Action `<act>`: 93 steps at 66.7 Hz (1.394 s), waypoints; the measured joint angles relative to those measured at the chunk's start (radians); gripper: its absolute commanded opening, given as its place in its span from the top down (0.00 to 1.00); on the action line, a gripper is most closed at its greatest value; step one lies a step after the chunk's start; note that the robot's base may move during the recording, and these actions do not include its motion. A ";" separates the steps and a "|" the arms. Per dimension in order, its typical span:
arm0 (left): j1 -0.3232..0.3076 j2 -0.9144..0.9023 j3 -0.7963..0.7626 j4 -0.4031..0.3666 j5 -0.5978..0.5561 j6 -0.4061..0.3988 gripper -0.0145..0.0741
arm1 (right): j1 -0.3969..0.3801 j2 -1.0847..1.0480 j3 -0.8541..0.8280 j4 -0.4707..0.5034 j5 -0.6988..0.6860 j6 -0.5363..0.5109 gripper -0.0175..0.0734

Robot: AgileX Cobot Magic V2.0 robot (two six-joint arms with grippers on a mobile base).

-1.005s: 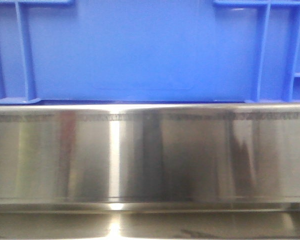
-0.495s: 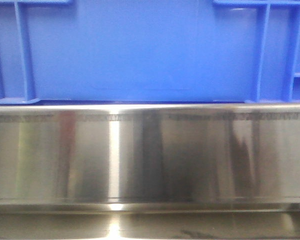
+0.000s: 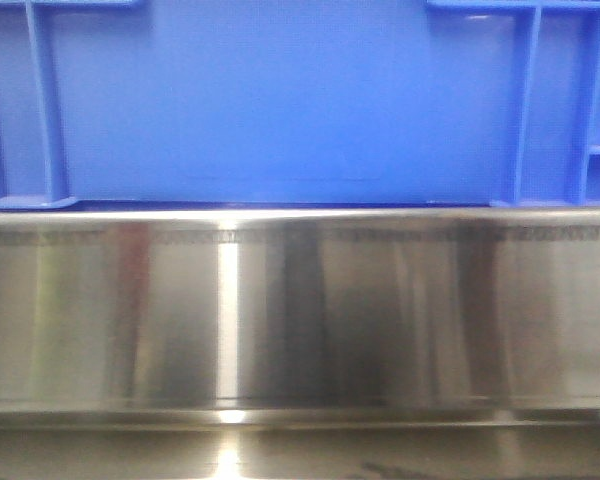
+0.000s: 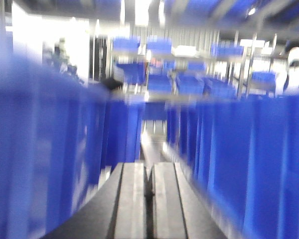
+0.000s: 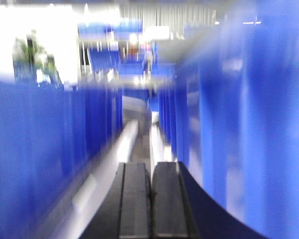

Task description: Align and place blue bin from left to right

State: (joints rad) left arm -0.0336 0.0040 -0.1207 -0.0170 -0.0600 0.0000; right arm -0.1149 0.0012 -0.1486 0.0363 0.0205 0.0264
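Front view: the bin (image 3: 280,100) is filling the whole upper half of the picture. Its flat side panel is facing the camera, with upright ribs near each corner. It is sitting on the top edge of a steel desk (image 3: 380,320), whose shiny front is taking up the lower half and reflecting dim streaks. Neither claw is showing here, so the bin's place relative to them cannot be told from this view.

Left wrist view, heavily blurred: the left claw (image 4: 148,194) is reaching in from the bottom edge. Its two grey fingers are lying side by side with only a hairline slit between them, gripping nothing. Blue walls (image 4: 50,149) are rising close on both sides of the claw, leaving a narrow lane straight ahead of the fingertips. Whether either wall belongs to the bin cannot be told. Far ahead, shelves (image 4: 189,55) are carrying more blue crates, and a person (image 4: 295,72) in white is standing ahead and to the right.

Right wrist view, also blurred: the right claw (image 5: 150,199) is pressing its fingers together on nothing. Blue surfaces are flanking it on both sides, the right one looming larger.
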 measured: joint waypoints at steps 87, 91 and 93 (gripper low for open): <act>-0.380 0.938 -1.132 0.002 0.810 0.006 0.17 | 0.230 0.903 -1.109 0.258 0.817 -0.164 0.19; -0.385 1.002 -1.205 0.006 0.846 -0.012 0.18 | 0.247 0.962 -1.157 0.236 0.871 -0.164 0.19; -0.384 1.038 -1.251 0.009 0.874 -0.020 0.18 | 0.258 0.991 -1.190 0.222 0.899 -0.164 0.19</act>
State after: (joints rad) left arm -0.4179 1.0417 -1.3715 -0.0076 0.8141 -0.0203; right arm 0.1430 0.9921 -1.3387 0.2579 0.9198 -0.1377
